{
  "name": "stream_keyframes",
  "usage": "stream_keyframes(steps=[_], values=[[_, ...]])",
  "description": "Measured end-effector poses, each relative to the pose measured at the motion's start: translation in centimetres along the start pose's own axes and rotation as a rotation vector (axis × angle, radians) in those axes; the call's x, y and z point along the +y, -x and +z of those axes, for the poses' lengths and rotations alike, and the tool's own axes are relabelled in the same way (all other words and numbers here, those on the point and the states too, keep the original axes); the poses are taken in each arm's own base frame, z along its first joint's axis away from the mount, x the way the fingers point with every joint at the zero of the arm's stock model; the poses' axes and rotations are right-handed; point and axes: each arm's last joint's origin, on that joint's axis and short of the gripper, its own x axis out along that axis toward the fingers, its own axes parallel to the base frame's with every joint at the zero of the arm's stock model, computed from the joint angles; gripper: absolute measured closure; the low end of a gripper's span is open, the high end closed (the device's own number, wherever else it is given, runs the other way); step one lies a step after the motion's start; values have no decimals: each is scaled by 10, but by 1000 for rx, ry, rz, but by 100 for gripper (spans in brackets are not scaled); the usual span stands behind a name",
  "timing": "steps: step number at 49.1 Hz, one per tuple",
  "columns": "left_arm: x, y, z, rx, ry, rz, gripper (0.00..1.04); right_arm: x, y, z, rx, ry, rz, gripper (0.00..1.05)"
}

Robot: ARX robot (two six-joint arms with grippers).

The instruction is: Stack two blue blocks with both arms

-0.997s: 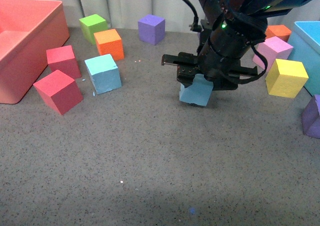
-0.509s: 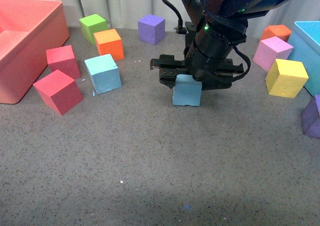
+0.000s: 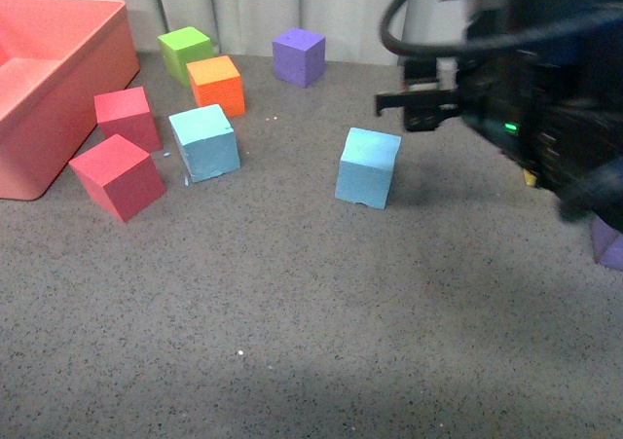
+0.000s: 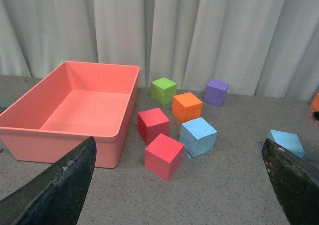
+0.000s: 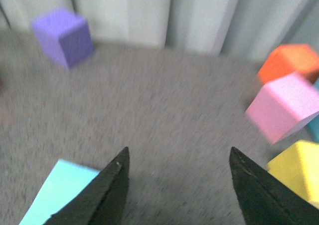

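Two sky-blue blocks stand apart on the grey table: one at the left (image 3: 204, 142) and one in the middle (image 3: 368, 166). My right gripper (image 3: 421, 108) is open and empty, raised above and to the right of the middle block and blurred. In the right wrist view the gripper (image 5: 178, 155) is spread over bare table, with that block's corner (image 5: 60, 195) beside one finger. My left gripper (image 4: 178, 150) is open and empty, well back from the cubes. The left wrist view shows both blue blocks, one (image 4: 198, 136) near the red cubes and the other (image 4: 285, 141). The left arm is out of the front view.
A large coral bin (image 3: 97, 40) stands at the far left. Two red cubes (image 3: 117, 176), an orange cube (image 3: 216, 84), a green cube (image 3: 185, 50) and a purple cube (image 3: 298, 55) surround the left blue block. Pink (image 5: 281, 105), orange (image 5: 289, 60) and yellow (image 5: 294, 170) cubes lie at the right.
My right gripper carried the blue block leftward, set it on the table and let it go. It has since opened and pulled up and to the right.
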Motion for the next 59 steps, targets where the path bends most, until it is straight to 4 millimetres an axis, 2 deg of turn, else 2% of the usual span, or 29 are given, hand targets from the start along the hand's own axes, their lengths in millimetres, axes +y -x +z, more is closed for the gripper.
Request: stream_keyframes(steps=[3, 6, 10, 16, 18, 25, 36, 47, 59], values=[[0, 0, 0, 0, 0, -1, 7, -20, 24, 12, -193, -50, -2, 57], [0, 0, 0, 0, 0, -1, 7, -35, 43, 26, -295, -75, -8, 66], [0, 0, 0, 0, 0, -1, 7, -52, 64, 34, -352, -88, -24, 77], [0, 0, 0, 0, 0, -1, 7, -70, 90, 23, -329, -75, -28, 95], [0, 0, 0, 0, 0, -1, 7, -76, 103, 13, -299, -59, -17, 104], [0, 0, 0, 0, 0, -1, 7, -94, 139, 6, -302, -60, -13, 104], [0, 0, 0, 0, 0, -1, 7, -112, 181, 4, -303, -62, -18, 104], [0, 0, 0, 0, 0, -1, 7, -123, 207, -6, -295, -59, 2, 104], [0, 0, 0, 0, 0, -1, 7, -130, 222, -11, -298, -63, -19, 104]])
